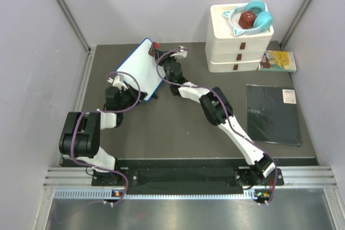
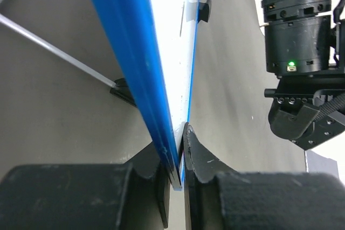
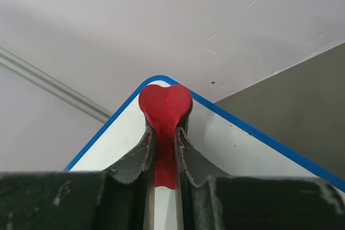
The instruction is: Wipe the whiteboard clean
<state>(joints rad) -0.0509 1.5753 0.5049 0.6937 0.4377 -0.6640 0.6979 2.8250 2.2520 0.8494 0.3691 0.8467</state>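
No writing can be read. The black pad (image 1: 273,114), well off to the outer side of the right claw (image 1: 160,57), carries a small white label (image 1: 289,93) at its far corner, its print too small to make out. The cover of the yellow and teal booklet (image 1: 278,61) is just as illegible. It lies beside a white drawer unit (image 1: 240,44) topped with teal cat-ear headphones (image 1: 257,15).

The left claw (image 2: 179,133) is clamped on the whiteboard (image 1: 139,68), the blue frame pinched between its fingers. From there the board rises edge-on, up and away from the claw, white face to the right. One black foot (image 2: 204,10) shows far ahead.

The right claw (image 3: 163,125) is closed on a red heart-shaped piece (image 3: 164,103), whose lobes stick out just beyond the fingertips. The whiteboard's rounded, blue-rimmed corner sits directly behind and around that piece, the white face spreading down under both fingers. Whether the piece touches the surface I cannot tell.
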